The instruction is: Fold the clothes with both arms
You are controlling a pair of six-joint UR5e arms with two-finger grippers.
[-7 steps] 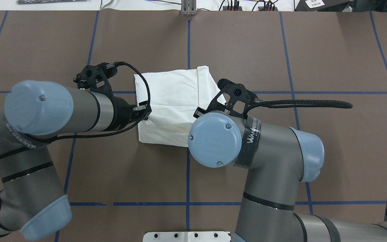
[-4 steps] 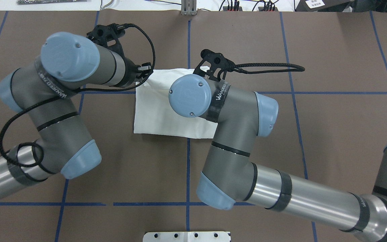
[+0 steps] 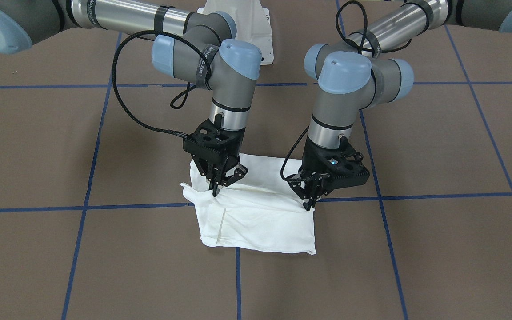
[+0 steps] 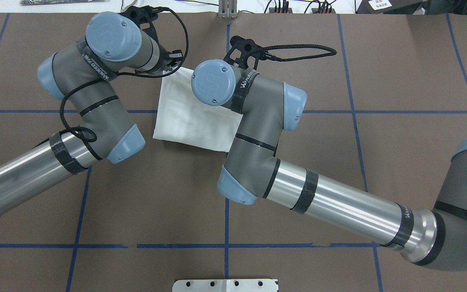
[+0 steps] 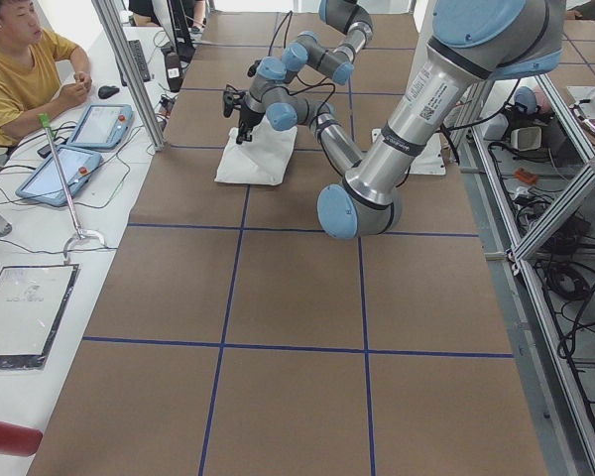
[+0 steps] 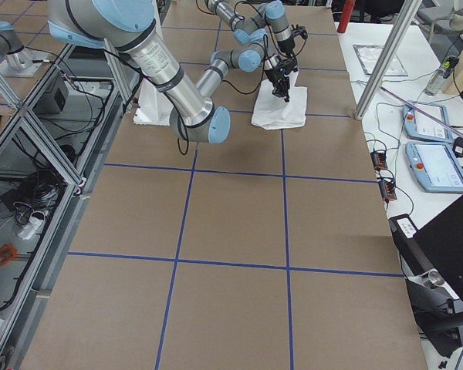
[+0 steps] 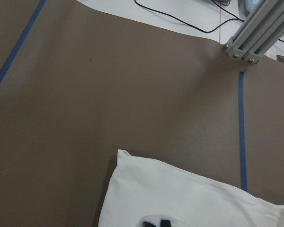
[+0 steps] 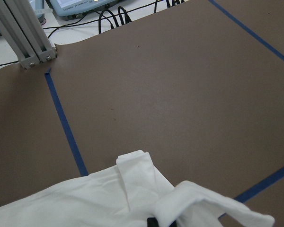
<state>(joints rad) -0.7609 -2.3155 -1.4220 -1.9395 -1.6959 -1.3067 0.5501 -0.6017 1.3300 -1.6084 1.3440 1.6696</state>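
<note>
The white shirt (image 3: 260,222) is held up, folded into a small rectangle, over the brown table; it also shows in the overhead view (image 4: 185,117). No printed text or collar shows. My left gripper (image 3: 310,203) points down, shut on the shirt's edge on the front view's right. My right gripper (image 3: 215,191) points down, shut on a raised bunch of cloth at the opposite corner. The left wrist view shows dark fingertips (image 7: 154,222) on the cloth (image 7: 189,198). The right wrist view shows a lifted fold (image 8: 199,203). In the overhead view both wrists hide the grippers.
The white pedestal base (image 4: 225,285) sits at the near edge. An aluminium post (image 4: 227,8) and cables stand at the far edge, just beyond the shirt. Blue tape lines (image 4: 351,111) cross the table. An operator (image 5: 20,69) with tablets (image 5: 59,169) sits beside it.
Both arms have reached away from the robot toward the far edge. The shirt has moved with them, farther and slightly left, and now looks smaller.
</note>
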